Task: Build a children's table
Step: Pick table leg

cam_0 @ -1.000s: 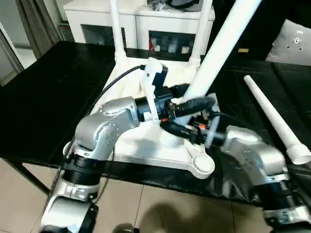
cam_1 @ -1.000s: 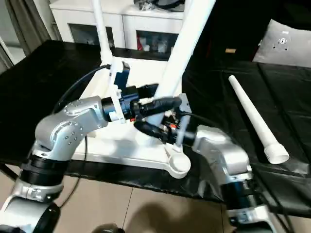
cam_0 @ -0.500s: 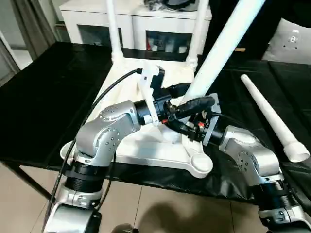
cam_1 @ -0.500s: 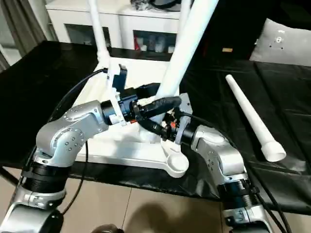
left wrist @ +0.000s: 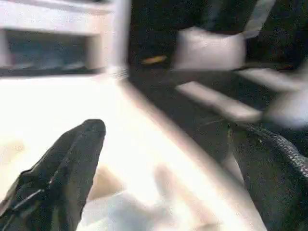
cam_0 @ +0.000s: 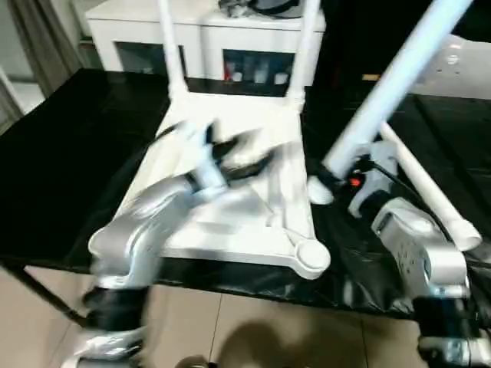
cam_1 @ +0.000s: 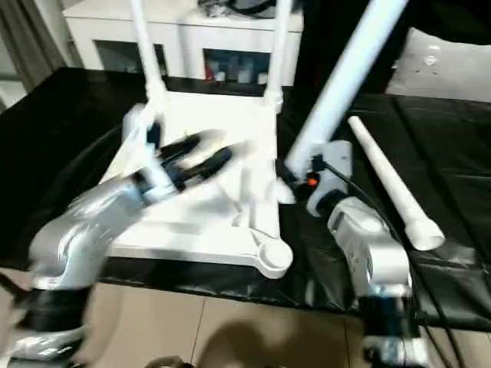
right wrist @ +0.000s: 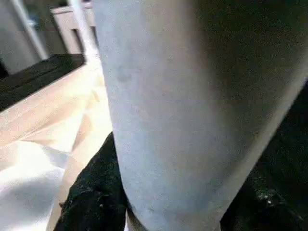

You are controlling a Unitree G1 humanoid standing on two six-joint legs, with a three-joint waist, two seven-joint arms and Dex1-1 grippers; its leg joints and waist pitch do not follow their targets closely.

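On the black-covered surface (cam_0: 69, 153) the white table top (cam_0: 230, 222) lies underside up, its long axis running away from the robot toward the white cabinet (cam_0: 207, 38). Two legs (cam_0: 165, 46) already stand upright in the far corner sockets, rising out of the picture's top. At the near right corner a round socket (cam_0: 311, 257) sits bare at the surface's edge. The right gripper (cam_0: 331, 172) has its jaws closed around the thick end of a third leg (cam_0: 399, 84), which tilts steeply, its long axis climbing from beside the top's right edge up and away to the right. In the right wrist view that leg (right wrist: 192, 110) sits between the black fingers (right wrist: 91, 192). A fourth leg (cam_0: 430, 192) lies flat on the surface to the right, narrow end pointing away, flared end nearest the robot. The left gripper (cam_0: 242, 153) hovers over the table top with jaws spread wide, holding nothing; its fingers (left wrist: 72, 163) stand well apart.
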